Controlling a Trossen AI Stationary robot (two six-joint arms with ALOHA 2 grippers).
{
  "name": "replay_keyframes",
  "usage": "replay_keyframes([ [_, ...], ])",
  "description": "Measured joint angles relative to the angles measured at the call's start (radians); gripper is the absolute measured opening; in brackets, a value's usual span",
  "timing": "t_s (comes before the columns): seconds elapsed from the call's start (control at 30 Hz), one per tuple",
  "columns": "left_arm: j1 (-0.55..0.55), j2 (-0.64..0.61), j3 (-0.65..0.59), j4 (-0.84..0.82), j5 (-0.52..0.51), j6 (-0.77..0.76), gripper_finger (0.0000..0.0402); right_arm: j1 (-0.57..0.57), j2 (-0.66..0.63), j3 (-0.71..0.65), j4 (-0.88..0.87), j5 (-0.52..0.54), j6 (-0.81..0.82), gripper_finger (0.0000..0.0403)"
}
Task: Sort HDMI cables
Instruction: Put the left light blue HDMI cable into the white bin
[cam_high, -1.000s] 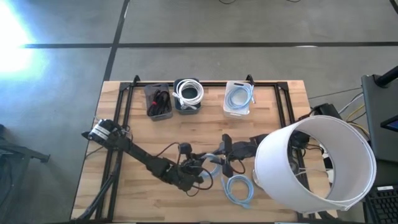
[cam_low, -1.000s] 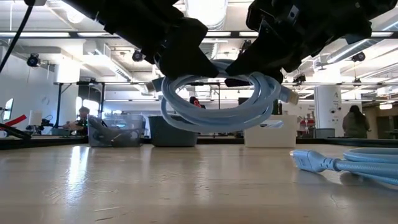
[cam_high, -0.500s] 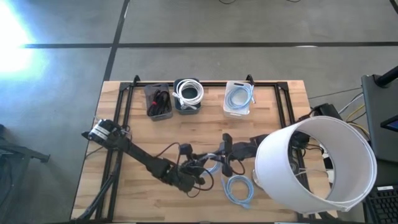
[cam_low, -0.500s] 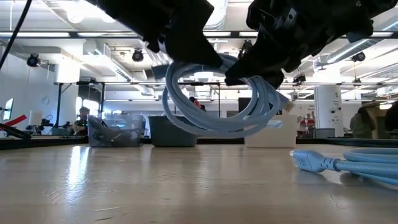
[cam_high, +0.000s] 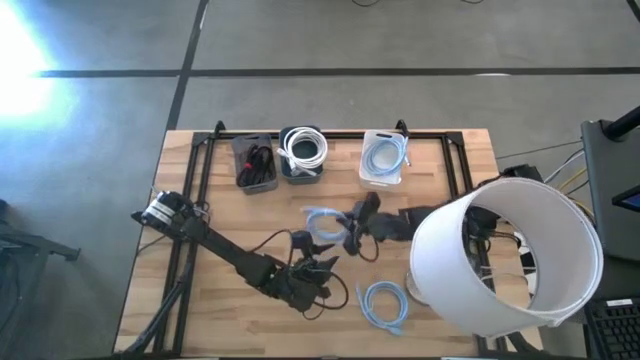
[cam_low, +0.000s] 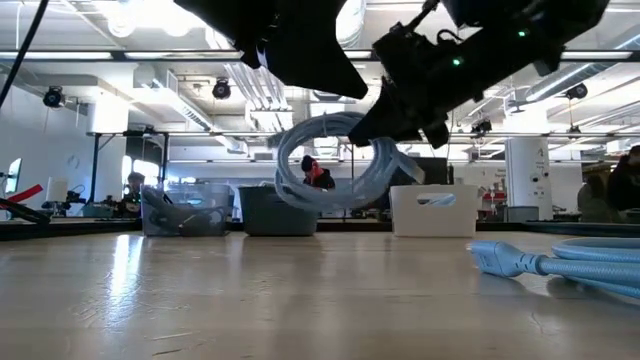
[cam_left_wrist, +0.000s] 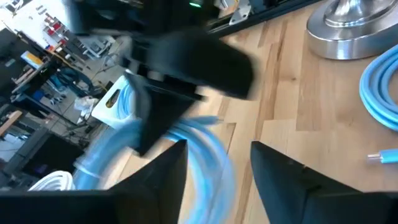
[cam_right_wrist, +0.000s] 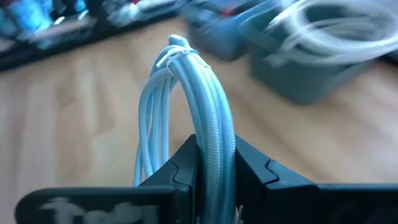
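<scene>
My right gripper (cam_high: 352, 228) is shut on a light blue HDMI cable coil (cam_high: 325, 222) above the middle of the table. In the low view the coil (cam_low: 335, 165) hangs clear of the tabletop. My left gripper (cam_high: 318, 268) is open and empty, nearer the table's near edge than the coil; in the left wrist view (cam_left_wrist: 219, 146) the coil shows beyond its fingers. A second light blue coil (cam_high: 382, 303) lies flat near the near edge. At the far edge stand bins of black cables (cam_high: 255, 165), white cable (cam_high: 303, 152) and light blue cable (cam_high: 383, 158). My right gripper pinches the coil's bundled strands (cam_right_wrist: 214, 140) between its two fingers, several turns together, on the side of the loop toward the table's right. The fingers come from the table's right, slanting down, and lie across the strands. The coil hangs tilted, clear of the table.
A large white lampshade (cam_high: 505, 260) covers the table's right part and much of the right arm. A black frame (cam_high: 200, 150) runs along the far and left edges. Bare wood lies between the held coil and the bins.
My right gripper has gone up and toward the table's far edge with the light blue coil. The coil's left side, which was at my left gripper, has come away from it, and the coil has tipped more upright. My left gripper has stayed near its place.
</scene>
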Motion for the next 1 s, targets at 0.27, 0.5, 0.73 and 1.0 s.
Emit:
replay_keyframes([
  [0.27,-0.003,0.0,0.0,0.0,-0.001,-0.014,0.0193,-0.112,-0.165,0.016,-0.139,0.318,-0.137,0.0058],
  [0.5,-0.009,0.0,-0.001,-0.004,0.026,-0.058,0.0193,-0.168,-0.316,-0.012,-0.383,0.598,-0.059,0.006],
  [0.73,-0.007,0.0,-0.001,-0.001,0.026,-0.059,0.0193,-0.301,-0.37,-0.087,-0.381,0.56,0.083,0.0064],
  [1.0,-0.007,0.0,-0.001,0.0,0.026,-0.079,0.0193,-0.479,-0.289,-0.13,-0.348,0.353,0.172,0.0065],
])
